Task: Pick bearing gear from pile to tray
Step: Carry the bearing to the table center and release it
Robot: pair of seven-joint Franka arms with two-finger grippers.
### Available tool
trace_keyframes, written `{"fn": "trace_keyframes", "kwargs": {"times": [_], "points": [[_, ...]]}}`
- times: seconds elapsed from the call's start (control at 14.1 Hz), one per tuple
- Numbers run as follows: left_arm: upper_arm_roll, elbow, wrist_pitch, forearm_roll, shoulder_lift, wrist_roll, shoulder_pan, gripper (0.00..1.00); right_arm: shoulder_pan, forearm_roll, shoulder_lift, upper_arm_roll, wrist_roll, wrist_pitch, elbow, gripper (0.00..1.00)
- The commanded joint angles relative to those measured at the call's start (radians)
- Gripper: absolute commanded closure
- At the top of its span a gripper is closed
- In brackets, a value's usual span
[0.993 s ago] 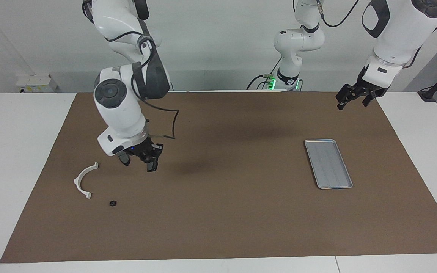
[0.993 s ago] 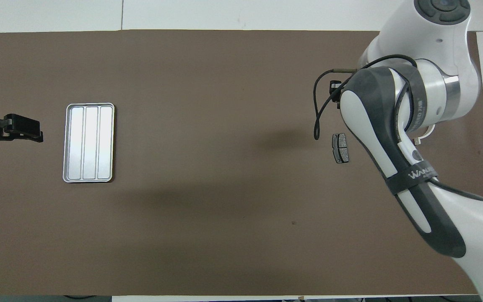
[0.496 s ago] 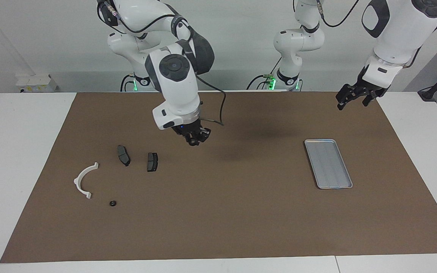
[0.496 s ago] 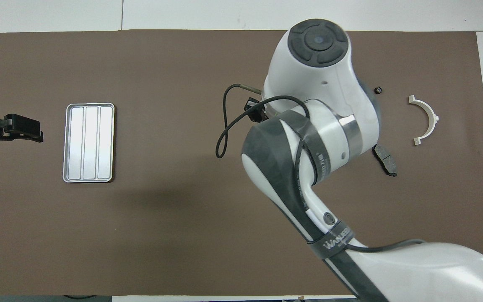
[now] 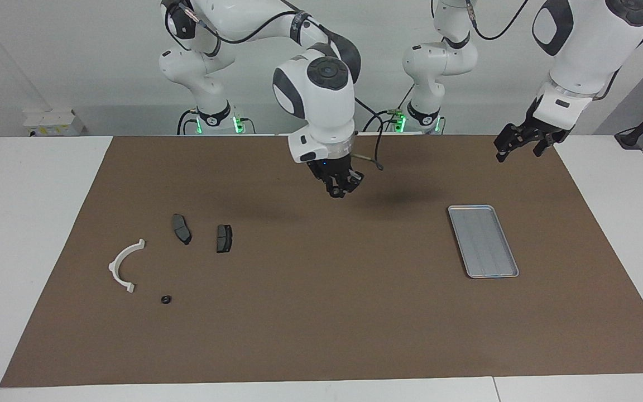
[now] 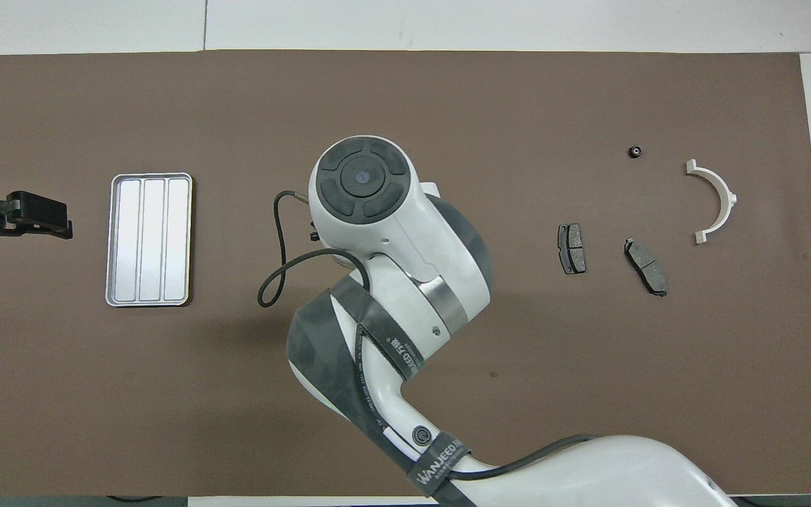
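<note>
One small black bearing gear (image 5: 166,300) (image 6: 635,151) lies on the brown mat in the pile, beside the white half-ring bracket (image 5: 123,265) (image 6: 719,201). Two dark brake-pad plates (image 5: 181,228) (image 5: 224,238) lie nearer to the robots. My right gripper (image 5: 337,190) hangs over the middle of the mat, between the pile and the tray (image 5: 483,240) (image 6: 148,239). Its fingertips are partly open; anything between them is too small to make out. In the overhead view its own wrist hides it. My left gripper (image 5: 518,152) (image 6: 64,218) waits open in the air beside the tray, at the left arm's end.
The brown mat (image 5: 321,335) covers most of the white table. A black cable (image 6: 272,282) loops off the right wrist. The right arm's forearm (image 6: 391,331) spans the mat's middle in the overhead view.
The right arm has swung from over the pile toward the tray, uncovering the two brake pads. The left arm has not moved.
</note>
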Motion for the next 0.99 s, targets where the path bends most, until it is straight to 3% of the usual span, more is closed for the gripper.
{"fn": "trace_keyframes", "kwargs": {"times": [0.0, 0.43, 0.92], "points": [[-0.004, -0.016, -0.007, -0.011, -0.019, 0.009, 0.006, 0.0, 0.046, -0.052, 0.103, -0.007, 0.068, 0.058, 0.031, 1.0], [-0.004, -0.016, -0.007, -0.011, -0.019, 0.009, 0.006, 0.0, 0.052, -0.072, 0.199, -0.004, 0.092, 0.161, 0.026, 1.0], [-0.004, -0.016, -0.007, -0.011, -0.021, 0.009, 0.006, 0.0, 0.052, -0.082, 0.213, -0.004, 0.092, 0.316, -0.055, 1.0]]}}
